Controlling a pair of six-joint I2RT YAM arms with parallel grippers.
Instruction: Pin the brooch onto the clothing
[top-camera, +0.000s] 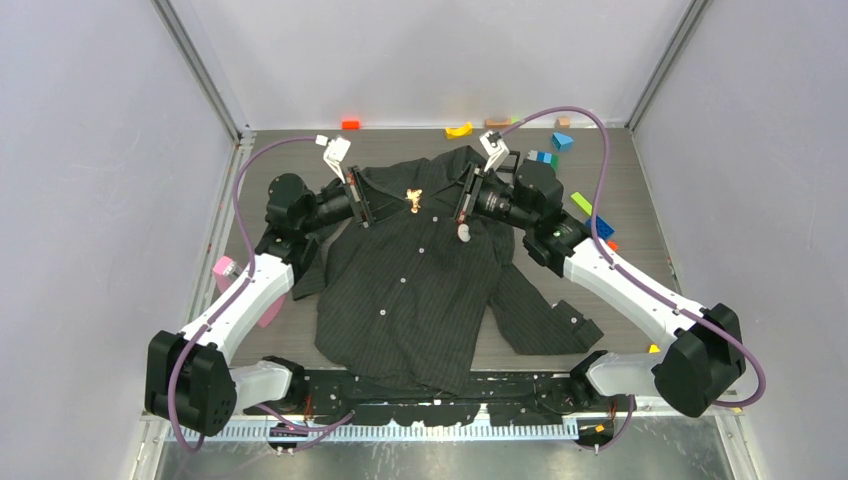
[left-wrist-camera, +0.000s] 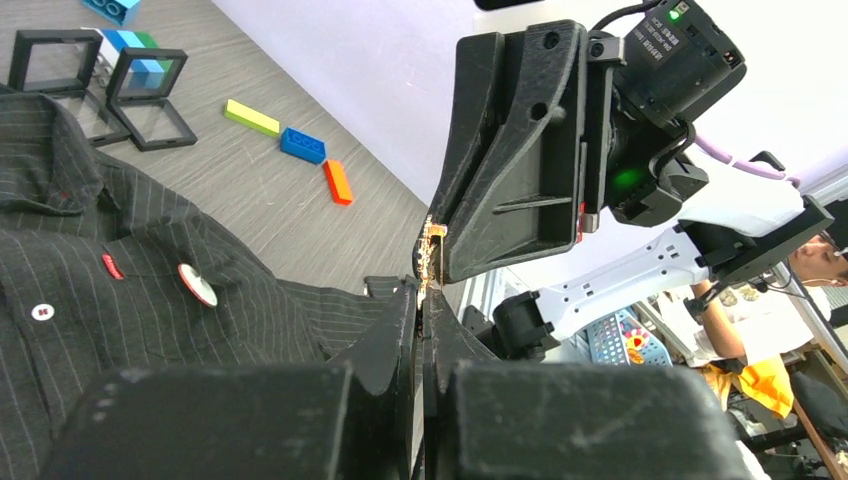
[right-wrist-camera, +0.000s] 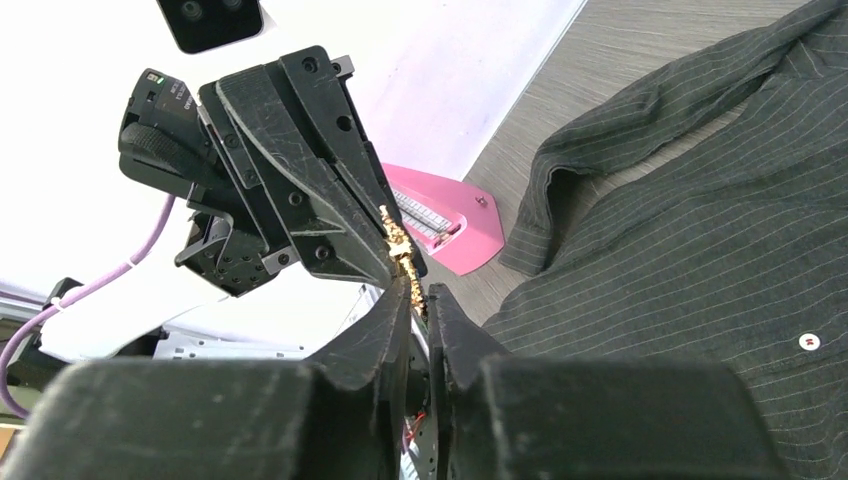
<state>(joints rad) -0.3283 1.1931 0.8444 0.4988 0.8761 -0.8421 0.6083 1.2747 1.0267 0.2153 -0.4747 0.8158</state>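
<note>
The dark pinstriped shirt (top-camera: 400, 290) lies spread flat on the table, collar at the far side. A small gold brooch (top-camera: 415, 200) is held in the air above its upper chest, between my two grippers, which meet tip to tip. My left gripper (top-camera: 401, 204) is shut on the brooch (left-wrist-camera: 432, 252), seen at my own fingertips (left-wrist-camera: 425, 292). My right gripper (top-camera: 432, 205) is closed on the brooch (right-wrist-camera: 404, 262) from the other side. The shirt's red tag (left-wrist-camera: 112, 266) and a white button (left-wrist-camera: 42, 312) show below.
A round white disc with a red rim (left-wrist-camera: 197, 284) lies on the shirt chest. Coloured blocks (left-wrist-camera: 302, 146) and black square frames (left-wrist-camera: 150, 95) lie on the table's far right. A pink object (right-wrist-camera: 440, 215) sits at the shirt's left.
</note>
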